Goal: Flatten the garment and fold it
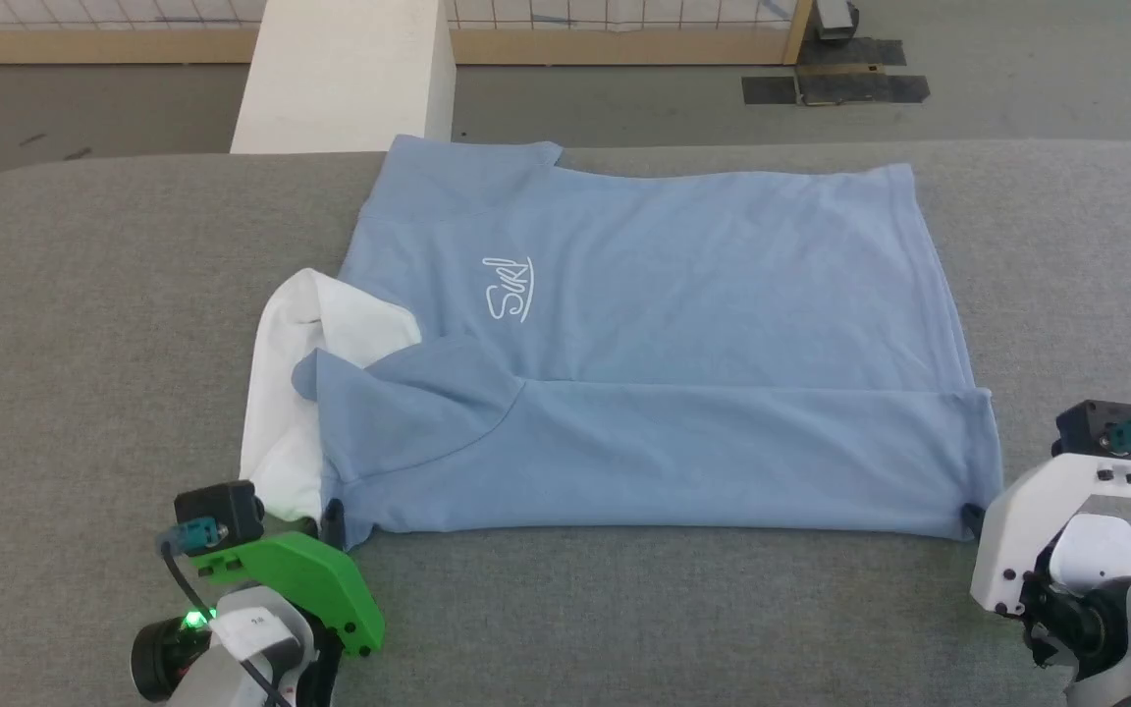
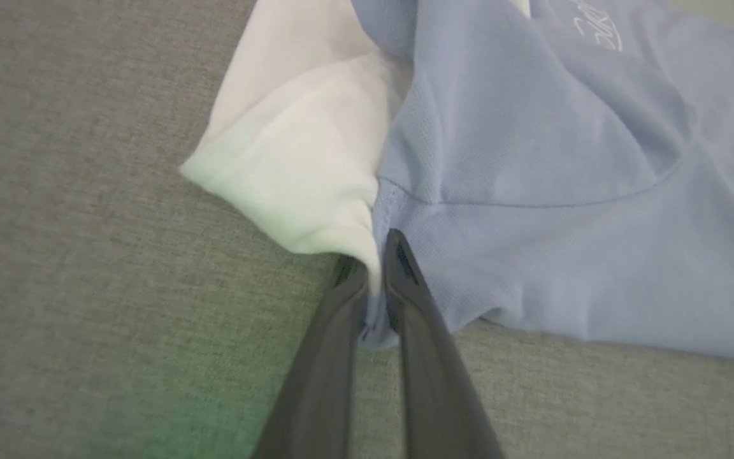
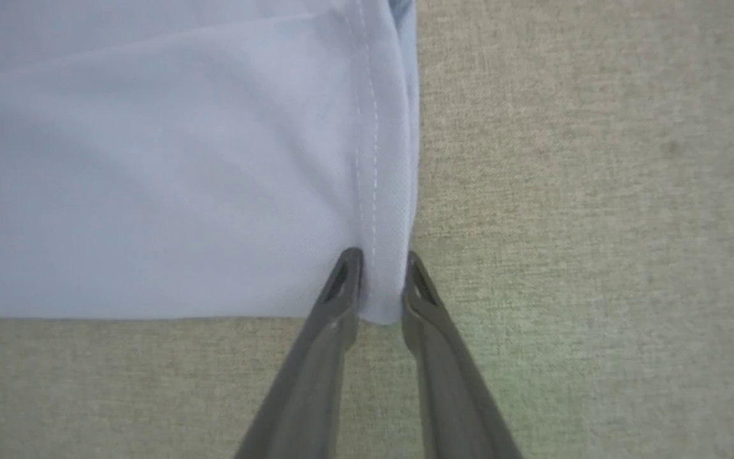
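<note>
The polo shirt (image 1: 683, 295) lies spread across the table (image 1: 84, 344), near strip doubled over; our left gripper (image 2: 376, 274) clamps its near-left corner beside the white collar (image 2: 290, 127); our right gripper (image 3: 380, 280) straddles the near-right hem corner, firmly or not we cannot tell; we should lift both evenly, edge taut.

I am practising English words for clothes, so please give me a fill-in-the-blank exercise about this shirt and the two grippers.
1. The garment is light ___ in colour.
2. The left gripper is shut on its corner beside the white ___.
3. The right gripper is closing on the corner at the garment's stitched ___.
4. The garment lies on a ___ padded surface.

Missing words: blue; collar; hem; grey.
</note>
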Robot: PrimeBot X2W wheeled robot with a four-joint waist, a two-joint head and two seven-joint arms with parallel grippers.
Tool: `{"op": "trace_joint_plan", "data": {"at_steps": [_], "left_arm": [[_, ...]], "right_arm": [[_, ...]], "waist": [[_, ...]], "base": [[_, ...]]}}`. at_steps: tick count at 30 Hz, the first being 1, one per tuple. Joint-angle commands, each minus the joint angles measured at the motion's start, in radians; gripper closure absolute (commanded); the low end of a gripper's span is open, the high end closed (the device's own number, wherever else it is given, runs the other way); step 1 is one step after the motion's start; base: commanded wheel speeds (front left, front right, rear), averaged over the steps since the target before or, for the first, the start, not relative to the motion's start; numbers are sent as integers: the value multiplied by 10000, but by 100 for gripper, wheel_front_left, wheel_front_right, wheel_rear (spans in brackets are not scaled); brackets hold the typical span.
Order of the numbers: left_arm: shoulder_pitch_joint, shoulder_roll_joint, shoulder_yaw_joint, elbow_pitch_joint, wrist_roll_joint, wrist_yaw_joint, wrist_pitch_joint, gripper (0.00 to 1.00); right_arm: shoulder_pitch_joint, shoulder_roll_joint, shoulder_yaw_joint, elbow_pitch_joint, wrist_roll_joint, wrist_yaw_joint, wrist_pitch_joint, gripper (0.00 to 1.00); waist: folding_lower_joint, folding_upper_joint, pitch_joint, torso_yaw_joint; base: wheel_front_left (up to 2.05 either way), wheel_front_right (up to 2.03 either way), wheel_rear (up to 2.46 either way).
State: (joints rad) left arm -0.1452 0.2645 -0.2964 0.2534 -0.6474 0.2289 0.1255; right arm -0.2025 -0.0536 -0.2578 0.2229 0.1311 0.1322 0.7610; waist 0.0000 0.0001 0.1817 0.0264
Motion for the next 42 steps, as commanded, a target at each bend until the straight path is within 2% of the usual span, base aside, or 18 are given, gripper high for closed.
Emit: {"op": "trace_joint_plan", "data": {"at_steps": [1, 5, 10, 20, 25, 31, 32, 33, 34, 35, 42], "left_arm": [[-119, 3, -30, 86, 156, -75, -177, 100], [-27, 38, -43, 169, 279, -79, -534, 100], [654, 312, 9, -133, 214, 22, -402, 100], [3055, 1192, 35, -2541, 180, 1156, 1084, 100], [3442, 1120, -199, -2886, 155, 1330, 1386, 100], [2824, 661, -447, -2036, 99, 958, 978, 100], [2753, 590, -434, -1918, 47, 885, 883, 86], [2690, 523, -410, -1778, -15, 802, 769, 0], [2656, 489, -398, -1660, -47, 762, 709, 0], [2631, 457, -389, -1519, -79, 726, 657, 0], [2791, 496, -10, -1586, -208, 664, -7, 0]], "right_arm": [[127, 33, 23, -93, 110, -15, 55, 100], [456, 33, 42, -665, 487, -15, -659, 100], [1421, 33, -125, -1232, 970, -15, -1339, 100], [3382, 33, -382, -2591, 1165, -15, -605, 100], [3544, 34, -393, -2238, 1171, -15, -787, 100], [3105, 34, -67, -722, 1310, -15, -1653, 100], [3052, 34, -30, -567, 1316, -15, -1780, 99], [2987, 34, 38, -433, 1347, -15, -1970, 59], [2947, 34, 91, -361, 1370, -15, -2147, 59], [2914, 34, 103, -249, 1445, -15, -2333, 0], [3012, 34, 118, -374, 1516, -15, -3671, 0]], "waist": [[0, -1, -107, 52], [0, -1, -530, 94], [0, -1, -1217, 56], [0, -1, -1618, -137], [0, -1, -1281, -98], [0, -1, -785, -85], [0, -1, -766, -90], [0, -1, -760, -98], [0, -1, -769, -105], [0, -1, -809, -120], [0, -1, -1316, -174]], "base": [[0, 0, 0], [0, 0, 0], [0, 0, 0], [0, 0, 0], [0, 0, 0], [0, 0, 0], [0, 0, 0], [0, 0, 0], [0, 0, 0], [0, 0, 0], [0, 0, 0]]}}
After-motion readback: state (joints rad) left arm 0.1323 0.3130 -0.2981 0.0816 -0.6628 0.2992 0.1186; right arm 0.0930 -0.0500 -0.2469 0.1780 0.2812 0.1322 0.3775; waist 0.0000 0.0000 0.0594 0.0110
